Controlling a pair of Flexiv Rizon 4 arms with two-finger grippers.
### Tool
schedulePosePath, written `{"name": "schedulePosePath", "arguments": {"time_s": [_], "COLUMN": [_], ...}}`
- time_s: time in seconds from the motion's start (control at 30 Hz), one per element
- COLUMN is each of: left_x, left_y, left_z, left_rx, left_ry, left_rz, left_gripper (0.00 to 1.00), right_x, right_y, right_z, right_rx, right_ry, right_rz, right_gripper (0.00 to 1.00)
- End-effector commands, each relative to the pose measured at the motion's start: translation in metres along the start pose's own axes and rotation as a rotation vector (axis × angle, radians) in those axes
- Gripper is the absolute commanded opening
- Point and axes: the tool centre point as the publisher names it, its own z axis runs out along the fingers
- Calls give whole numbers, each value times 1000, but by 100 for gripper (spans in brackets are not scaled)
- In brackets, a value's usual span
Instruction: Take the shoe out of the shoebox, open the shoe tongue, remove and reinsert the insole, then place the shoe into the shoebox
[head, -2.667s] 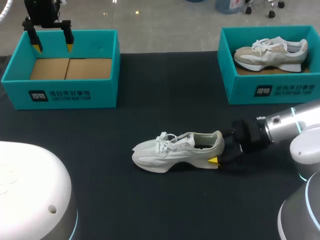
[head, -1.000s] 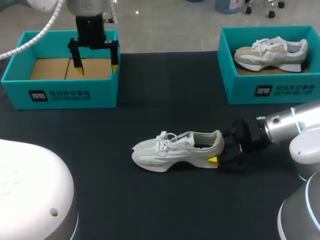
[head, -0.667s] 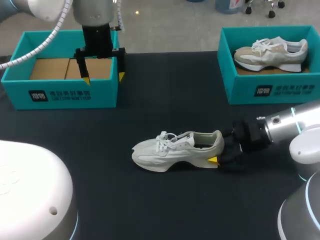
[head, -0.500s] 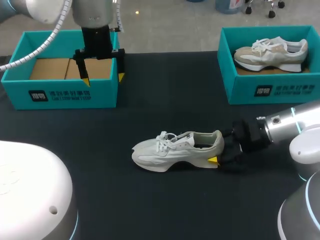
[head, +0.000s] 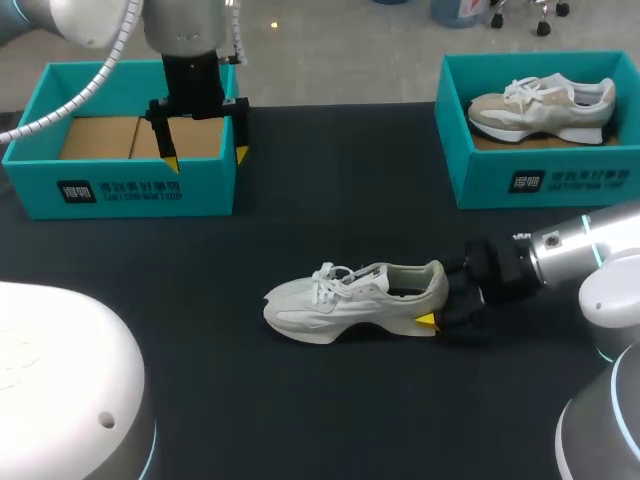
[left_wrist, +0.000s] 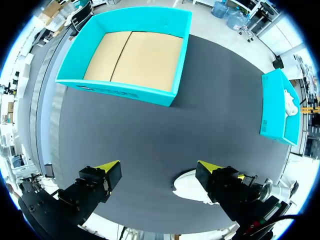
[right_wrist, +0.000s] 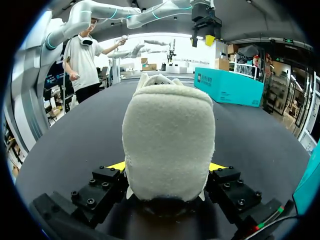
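Observation:
The white shoe (head: 350, 300) lies on its sole mid-table, toe pointing left. My right gripper (head: 440, 310) is shut on its heel; in the right wrist view the padded heel (right_wrist: 167, 135) fills the space between the fingers of this gripper (right_wrist: 167, 167), both pressing it from the sides. The empty teal shoebox (head: 120, 190) stands at the back left. My left gripper (head: 206, 157) hangs open above the box's right end, holding nothing. In the left wrist view that gripper (left_wrist: 159, 167) looks down on the shoebox (left_wrist: 120, 90), and part of the shoe (left_wrist: 189, 187) shows behind one finger.
A second teal box (head: 550, 180) at the back right holds another pale shoe (head: 545, 105); the left wrist view shows this box (left_wrist: 275, 125) too. The table is covered in black cloth (head: 330, 200). A white rounded robot part (head: 60, 380) fills the near left corner.
My left gripper has moved right and lower along the empty box to its right end, then stopped. The right gripper and the shoe have not moved.

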Motion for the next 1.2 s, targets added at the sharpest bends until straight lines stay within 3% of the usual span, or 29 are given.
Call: {"name": "schedulePosePath", "arguments": {"time_s": [0.03, 0.33, 0.4, 0.67, 0.87, 1.2], "left_x": [-1, -1, 3, 40, 70, 117], "left_y": [1, 1, 10, 55, 86, 119], "left_z": [1, 1, 2, 9, 19, 32], "left_rx": [4, 4, -11, 0, 0, -41], "left_ry": [3, 3, 20, 4, -50, -181], "left_rz": [0, 0, -19, -20, 112, 258], "left_gripper": [100, 100, 100, 100, 100, 100], "right_x": [-1, -1, -1, -1, -1, -1], "right_y": [-2, -2, -2, -2, -2, -2], "right_z": [4, 4, 4, 4, 4, 4], "right_rx": [4, 4, 4, 4, 4, 4], "right_ry": [-1, -1, -1, -1, -1, -1], "right_rz": [0, 0, 0, 0, 0, 0], "right_gripper": [0, 0, 0, 0, 0, 0]}}
